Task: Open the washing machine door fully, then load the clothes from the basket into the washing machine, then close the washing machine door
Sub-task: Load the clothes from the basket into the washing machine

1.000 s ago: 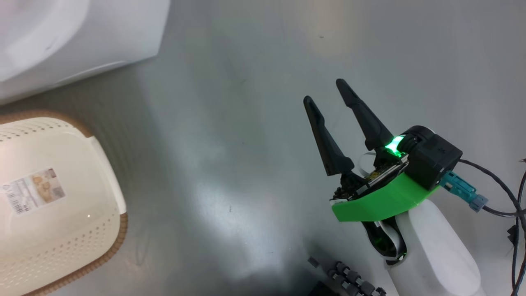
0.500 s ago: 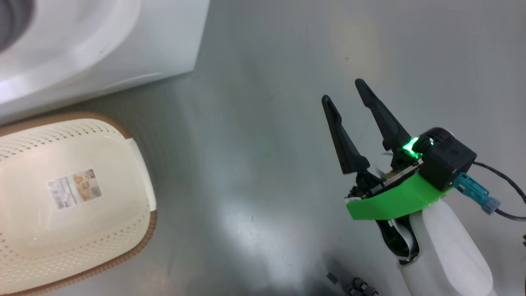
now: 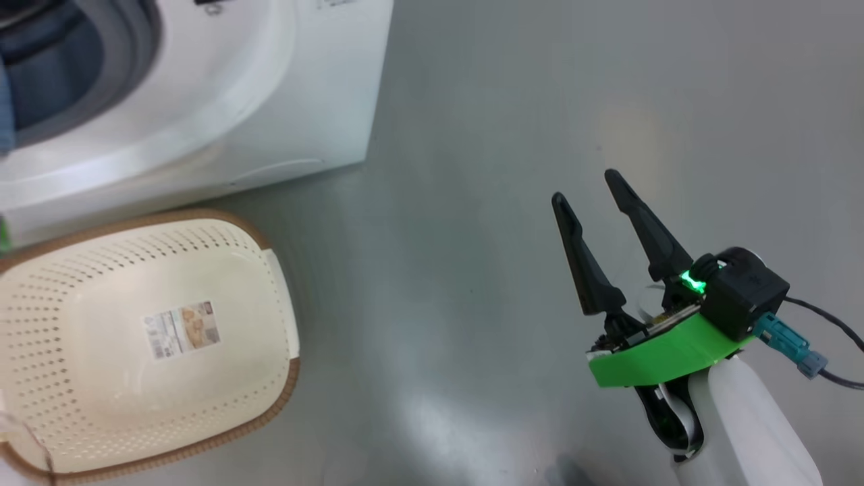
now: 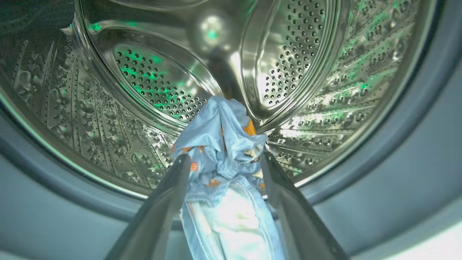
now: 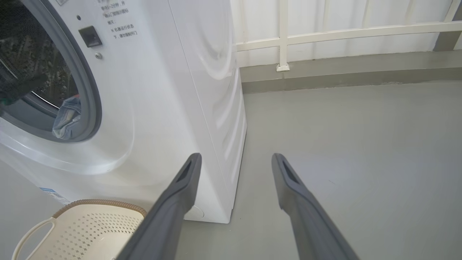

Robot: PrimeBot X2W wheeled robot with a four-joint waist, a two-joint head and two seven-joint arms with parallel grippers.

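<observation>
— Handling of the clothes (image 4: 220, 126)?
— Soft, light, limp; likely to snag on the drum (image 4: 288, 54) lip. Best pinched at the bunched top fold, lying between the left gripper (image 4: 224, 157) fingers.
— Hands?
— Left: spread wide, clamping nothing. Right gripper (image 3: 584, 187): spread wide, empty, basket (image 3: 169, 217) well off to its left.
— Count?
— One garment seen; one basket, nothing inside.

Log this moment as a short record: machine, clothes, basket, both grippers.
washing machine: opening uncovered, standing on the floor
clothes: blue bundle at the front lip of the drum, draped over the gasket
basket: in front of the machine, no clothes seen inside
left gripper: at the drum mouth, jaws open, bundle between them
right gripper: above the floor, jaws open, holding nothing
</observation>
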